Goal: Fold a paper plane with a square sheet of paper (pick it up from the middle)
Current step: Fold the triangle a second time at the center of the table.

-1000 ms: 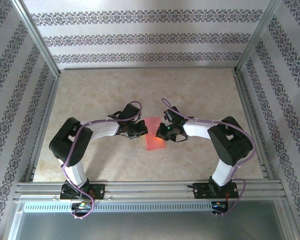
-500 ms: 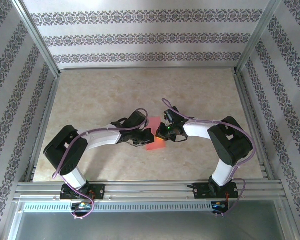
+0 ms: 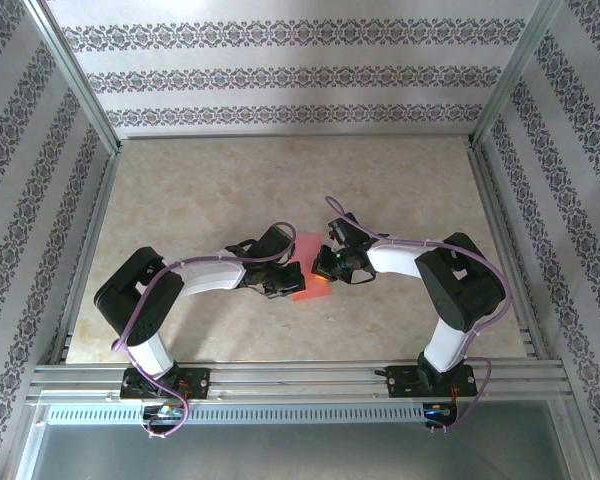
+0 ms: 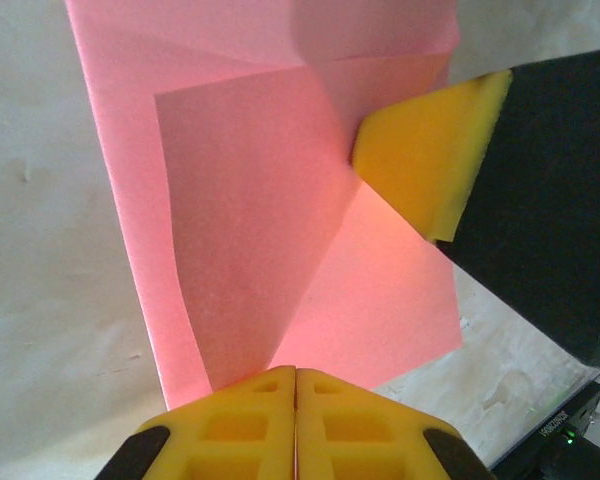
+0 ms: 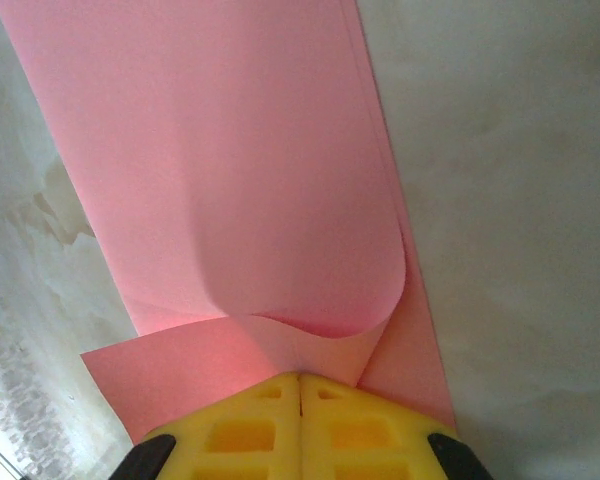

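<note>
The square sheet of paper point(image 3: 308, 246), pink-red, lies partly folded on the table between my two grippers. In the left wrist view the sheet point(image 4: 260, 230) carries a darker triangular flap folded over it. My left gripper point(image 4: 296, 372) is shut, its tips resting at the flap's near point; a pinch cannot be made out. It sits over the sheet's near-left part. The right gripper point(image 3: 326, 267) is on the sheet's right side, and one of its yellow pads point(image 4: 430, 150) meets the flap's corner. In the right wrist view a curled flap of the sheet point(image 5: 210, 160) runs into my shut right gripper point(image 5: 300, 377).
The beige marbled table point(image 3: 200, 190) is fenced by aluminium posts and patterned walls on three sides. A metal rail point(image 3: 300, 375) with both arm bases runs along the near edge.
My left arm has stretched rightward and nearer, bringing its shut gripper onto the sheet's near-left part. The right gripper has barely moved.
</note>
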### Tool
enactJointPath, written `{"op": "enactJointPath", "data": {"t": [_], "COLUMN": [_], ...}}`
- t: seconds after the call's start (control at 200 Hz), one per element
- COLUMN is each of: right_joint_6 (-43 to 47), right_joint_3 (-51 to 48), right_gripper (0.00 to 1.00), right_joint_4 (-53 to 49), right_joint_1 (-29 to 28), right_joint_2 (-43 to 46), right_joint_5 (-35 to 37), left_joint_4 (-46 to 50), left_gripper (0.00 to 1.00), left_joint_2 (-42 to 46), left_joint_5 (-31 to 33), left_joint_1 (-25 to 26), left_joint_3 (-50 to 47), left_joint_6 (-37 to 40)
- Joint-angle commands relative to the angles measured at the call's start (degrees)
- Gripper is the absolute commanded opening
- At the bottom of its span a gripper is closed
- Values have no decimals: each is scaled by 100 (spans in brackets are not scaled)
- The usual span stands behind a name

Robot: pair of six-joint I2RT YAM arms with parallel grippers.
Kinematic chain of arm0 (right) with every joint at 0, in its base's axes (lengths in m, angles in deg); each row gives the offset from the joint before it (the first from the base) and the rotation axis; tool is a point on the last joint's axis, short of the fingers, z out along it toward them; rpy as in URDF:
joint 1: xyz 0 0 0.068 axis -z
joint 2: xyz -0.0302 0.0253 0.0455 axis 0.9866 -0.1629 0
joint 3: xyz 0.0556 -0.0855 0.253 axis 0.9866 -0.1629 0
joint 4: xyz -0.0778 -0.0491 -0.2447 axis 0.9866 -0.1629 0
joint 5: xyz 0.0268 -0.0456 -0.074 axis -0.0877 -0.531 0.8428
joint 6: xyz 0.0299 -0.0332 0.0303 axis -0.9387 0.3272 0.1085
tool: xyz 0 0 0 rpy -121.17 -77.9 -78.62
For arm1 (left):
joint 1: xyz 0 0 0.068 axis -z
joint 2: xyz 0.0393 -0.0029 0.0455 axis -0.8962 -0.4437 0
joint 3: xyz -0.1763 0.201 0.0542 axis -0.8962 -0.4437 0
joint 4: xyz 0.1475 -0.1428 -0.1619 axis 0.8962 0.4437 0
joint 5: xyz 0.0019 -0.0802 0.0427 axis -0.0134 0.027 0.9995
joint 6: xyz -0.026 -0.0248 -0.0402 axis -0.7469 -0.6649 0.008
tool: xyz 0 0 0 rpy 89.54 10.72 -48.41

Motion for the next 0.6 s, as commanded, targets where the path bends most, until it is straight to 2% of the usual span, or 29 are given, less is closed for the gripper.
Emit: {"op": "enactJointPath", "data": {"t": [0.0, 0.595], "right_joint_6": [-77, -57], "right_joint_3": [-207, -235], "right_gripper": [7, 7], "right_joint_4": [-582, -588], "right_joint_1": [99, 125], "right_joint_2": [-408, -423], "right_joint_5": [562, 567], "left_joint_4": [253, 361], "left_gripper": [8, 7], "left_joint_2": [-112, -194], "left_joint_5": [137, 261], "left_joint_1": [2, -43], "left_joint_3": [-99, -140], "left_joint_6": [-41, -59]}}
